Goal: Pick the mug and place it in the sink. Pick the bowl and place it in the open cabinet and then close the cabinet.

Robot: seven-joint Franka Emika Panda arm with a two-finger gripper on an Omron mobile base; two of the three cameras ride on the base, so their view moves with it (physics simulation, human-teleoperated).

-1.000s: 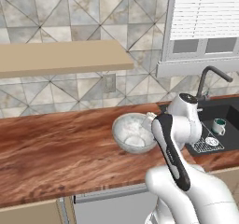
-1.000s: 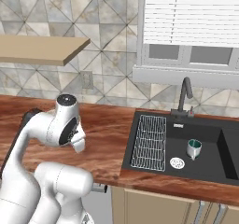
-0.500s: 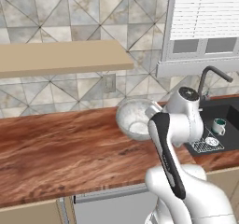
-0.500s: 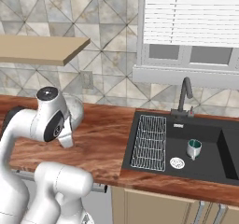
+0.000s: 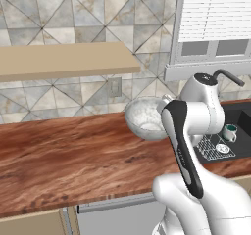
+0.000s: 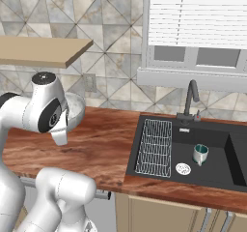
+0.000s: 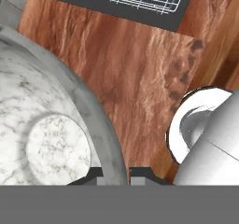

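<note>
White arm (image 5: 188, 146) rises at the near edge of the wooden counter (image 5: 63, 155), elbow bent up and over it. The bowl (image 5: 145, 116) hangs above the counter, clear of the wood, just beyond the arm's upper link. In the hand view the gripper (image 7: 115, 174) pinches the bowl's rim: one dark fingertip inside the wall, one outside, jaws nearly closed on it (rim is thin). Mottled grey-white inside of the bowl faces the hand camera. To the right, the black sink (image 6: 217, 173) is set into the counter; wire rack (image 6: 155, 147) lies in its left part, mug (image 6: 200, 153) stands on the basin floor near the round drain (image 6: 183, 168). Faucet (image 6: 190, 100) stands at the sink's far edge. Farther back, tiled wall and a beige shelf (image 5: 63, 60) high on the left.
</note>
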